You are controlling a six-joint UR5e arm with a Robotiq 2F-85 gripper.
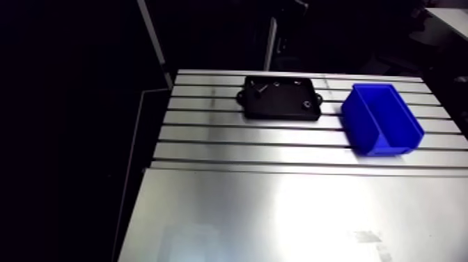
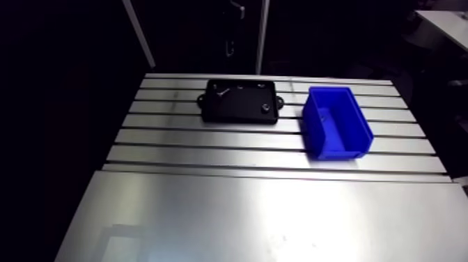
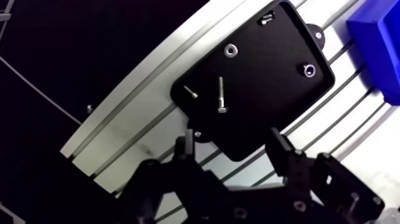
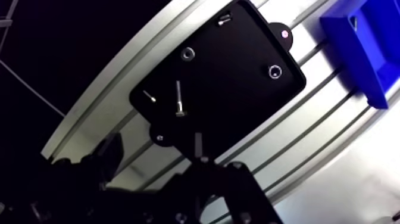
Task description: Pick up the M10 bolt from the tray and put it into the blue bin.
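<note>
A black tray lies at the far side of the slotted table, ahead of my gripper. In it lies a long silver bolt with a hex head, and a shorter, thinner screw lies beside it. The gripper hangs above the tray's near edge, open, with nothing between its fingers. The blue bin stands on the table just right of the tray in the arm view, and a small metal part shows inside it. The arm view does not show the gripper.
Two ring-shaped silver parts and a small metal piece also lie in the tray. The table edge runs close behind the tray, with darkness beyond. A smooth metal plate covers the table's near half.
</note>
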